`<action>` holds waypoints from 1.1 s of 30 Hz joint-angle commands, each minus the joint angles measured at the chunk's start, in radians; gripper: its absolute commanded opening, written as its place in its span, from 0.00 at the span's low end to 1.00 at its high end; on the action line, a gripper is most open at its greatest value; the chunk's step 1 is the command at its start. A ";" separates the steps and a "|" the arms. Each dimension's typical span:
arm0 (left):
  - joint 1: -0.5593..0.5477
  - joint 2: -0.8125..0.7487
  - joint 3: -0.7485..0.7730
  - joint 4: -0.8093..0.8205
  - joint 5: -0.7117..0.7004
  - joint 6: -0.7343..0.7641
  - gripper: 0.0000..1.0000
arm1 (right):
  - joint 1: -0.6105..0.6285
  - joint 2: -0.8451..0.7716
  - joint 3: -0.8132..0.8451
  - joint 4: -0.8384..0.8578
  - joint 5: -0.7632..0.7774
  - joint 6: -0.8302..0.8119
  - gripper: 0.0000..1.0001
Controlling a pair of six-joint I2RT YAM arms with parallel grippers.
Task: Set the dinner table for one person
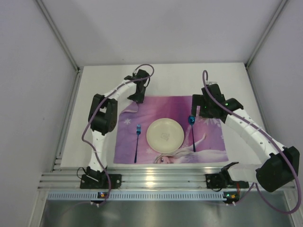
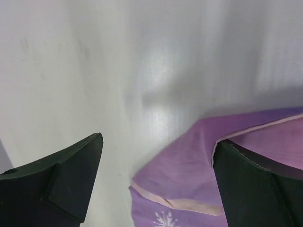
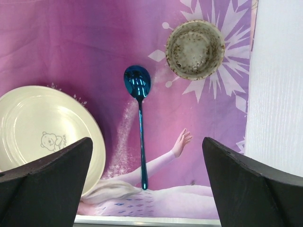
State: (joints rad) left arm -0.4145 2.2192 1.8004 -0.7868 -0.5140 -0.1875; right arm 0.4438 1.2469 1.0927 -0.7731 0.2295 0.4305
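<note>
The white dinner table (image 1: 90, 137) carries a purple placemat (image 1: 208, 137). On the mat lie a cream plate (image 1: 164, 134), a blue fork (image 1: 138, 135) to its left and a blue spoon (image 1: 192, 130) to its right. My left gripper (image 1: 137, 99) is open and empty over the mat's far left corner. In the left wrist view that corner (image 2: 189, 179) lies folded over between the fingers (image 2: 71, 175). My right gripper (image 1: 199, 112) is open and empty above the mat's far right part. Its view shows the spoon (image 3: 140, 123), the plate (image 3: 47, 127) and a speckled beige cup (image 3: 195, 49) on the mat.
A ribbed aluminium rail (image 1: 151, 179) runs along the near edge, with both arm bases on it. Grey walls and frame posts close in the table on the left, right and far sides. Bare white tabletop (image 3: 279, 94) lies right of the mat.
</note>
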 commanded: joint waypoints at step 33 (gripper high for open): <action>0.237 -1.261 -1.316 1.224 0.143 0.021 0.99 | -0.002 -0.495 -0.428 0.612 0.229 0.020 1.00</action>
State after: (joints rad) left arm -0.1726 1.0222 0.6704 -0.0006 -0.3412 -0.2127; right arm 0.4419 0.8143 0.7807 -0.3355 0.3511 0.4091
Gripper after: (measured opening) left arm 0.987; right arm 0.996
